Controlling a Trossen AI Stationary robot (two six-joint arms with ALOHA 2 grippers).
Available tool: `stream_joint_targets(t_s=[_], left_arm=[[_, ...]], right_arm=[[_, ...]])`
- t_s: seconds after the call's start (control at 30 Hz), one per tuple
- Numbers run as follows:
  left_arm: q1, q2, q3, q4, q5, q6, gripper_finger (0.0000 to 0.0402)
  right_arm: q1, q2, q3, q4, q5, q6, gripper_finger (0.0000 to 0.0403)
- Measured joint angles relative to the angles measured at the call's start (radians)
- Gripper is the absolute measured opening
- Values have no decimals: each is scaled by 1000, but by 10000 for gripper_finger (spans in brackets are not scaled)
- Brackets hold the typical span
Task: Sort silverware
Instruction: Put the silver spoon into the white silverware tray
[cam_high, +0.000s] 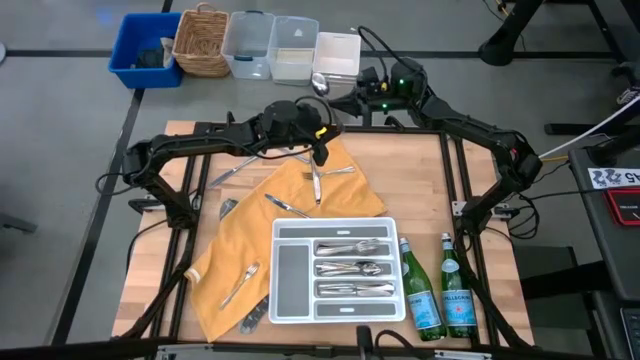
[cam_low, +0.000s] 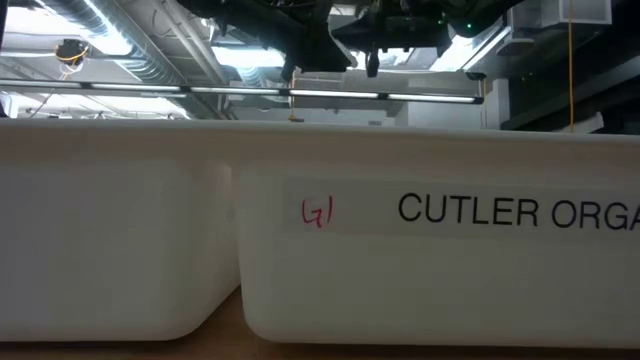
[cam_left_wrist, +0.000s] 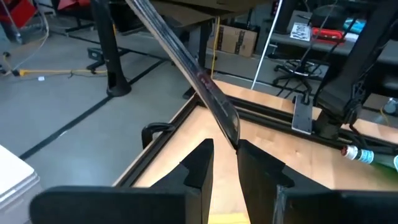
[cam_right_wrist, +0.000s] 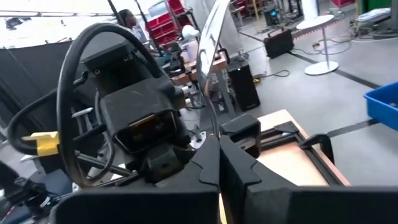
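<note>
Loose silverware lies on an orange cloth (cam_high: 300, 215): a fork (cam_high: 240, 284), a knife (cam_high: 288, 207) and others. More is sorted in the white divided tray (cam_high: 282, 300). My left gripper (cam_high: 322, 152) (cam_left_wrist: 225, 155) hangs over the cloth's far edge, part open at a long flat silver piece (cam_left_wrist: 186, 62), a knife by its look. My right gripper (cam_high: 335, 88) (cam_right_wrist: 219, 152) is past the table's far edge, shut on a spoon (cam_high: 318, 82) (cam_right_wrist: 209, 43). In the low view the tray's wall (cam_low: 420, 260) hides the table. My left gripper is still part open at the silver piece's rounded end (cam_left_wrist: 232, 132). The piece slants up and away from the fingers, lifted clear of the table. My right gripper pinches the spoon's thin stem (cam_right_wrist: 214, 118) between its shut fingers. The spoon stands up out of the fingers, its broad end on top, clear of everything.
Two green bottles (cam_high: 420, 292) (cam_high: 456, 295) stand right of the tray. Behind the table's far edge sit a blue bin (cam_high: 145, 48), a wicker basket (cam_high: 200, 42) and clear containers (cam_high: 272, 45). The two grippers are close together near the far edge.
</note>
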Motion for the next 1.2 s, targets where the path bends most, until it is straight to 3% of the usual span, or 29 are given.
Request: stream_joint_targets(t_s=[0.77, 1.03, 1.2], left_arm=[[-13, 0, 0, 125, -1, 82, 59], [-13, 0, 0, 119, -3, 61, 8], [-13, 0, 0, 114, -2, 31, 4]], right_arm=[[1, 0, 0, 13, -129, -133, 1], [1, 0, 0, 17, -153, -161, 1], [1, 0, 0, 15, -170, -162, 1]])
